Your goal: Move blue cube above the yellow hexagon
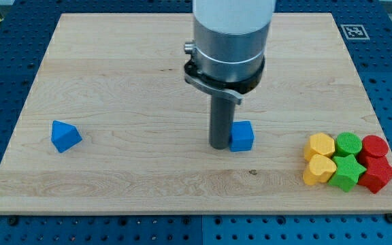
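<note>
My tip (219, 145) touching blue cube (241, 136) left side; yellow hexagon (319, 145) well right

The arm (231, 34) runs off the view's top; the rod (220, 122) covers the blue cube's (243, 136) left edge

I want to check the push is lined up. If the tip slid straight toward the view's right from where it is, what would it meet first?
My tip sits just left of the blue cube, apparently touching it, so it would meet that cube first.
</note>
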You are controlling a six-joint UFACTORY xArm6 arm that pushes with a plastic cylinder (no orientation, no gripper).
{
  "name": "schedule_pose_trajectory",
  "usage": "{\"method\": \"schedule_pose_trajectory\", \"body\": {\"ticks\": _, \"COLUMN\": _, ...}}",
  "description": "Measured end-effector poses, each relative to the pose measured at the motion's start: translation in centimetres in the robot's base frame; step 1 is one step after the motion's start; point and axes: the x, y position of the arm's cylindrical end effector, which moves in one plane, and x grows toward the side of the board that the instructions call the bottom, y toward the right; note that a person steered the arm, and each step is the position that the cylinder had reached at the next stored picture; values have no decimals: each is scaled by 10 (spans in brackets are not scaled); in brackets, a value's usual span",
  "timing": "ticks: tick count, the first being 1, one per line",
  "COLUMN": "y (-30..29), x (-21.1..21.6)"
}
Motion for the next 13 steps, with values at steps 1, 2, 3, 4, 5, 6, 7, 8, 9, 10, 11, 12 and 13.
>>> {"method": "schedule_pose_trajectory", "body": {"ticks": 1, "y": 34, "x": 1}}
{"method": "schedule_pose_trajectory", "body": {"ticks": 2, "y": 51, "x": 1}}
{"method": "schedule_pose_trajectory", "body": {"ticks": 3, "y": 68, "x": 0}}
{"method": "schedule_pose_trajectory", "body": {"ticks": 4, "y": 69, "x": -4}}
{"method": "schedule_pose_trajectory", "body": {"ticks": 5, "y": 70, "x": -11}}
{"method": "schedule_pose_trajectory", "body": {"ticks": 6, "y": 77, "x": -11}}
{"method": "schedule_pose_trajectory", "body": {"ticks": 7, "y": 92, "x": -12}}
{"method": "schedule_pose_trajectory", "body": {"ticks": 8, "y": 96, "x": -19}}
{"method": "schedule_pose_trajectory", "body": {"ticks": 9, "y": 102, "x": -37}}
{"method": "schedule_pose_trajectory", "body": {"ticks": 10, "y": 119, "x": -40}}
{"method": "schedule_pose_trajectory", "body": {"ticks": 11, "y": 117, "x": -39}}
{"method": "schedule_pose_trajectory", "body": {"ticks": 12, "y": 95, "x": -36}}
{"method": "schedule_pose_trajectory", "body": {"ticks": 13, "y": 110, "x": -31}}
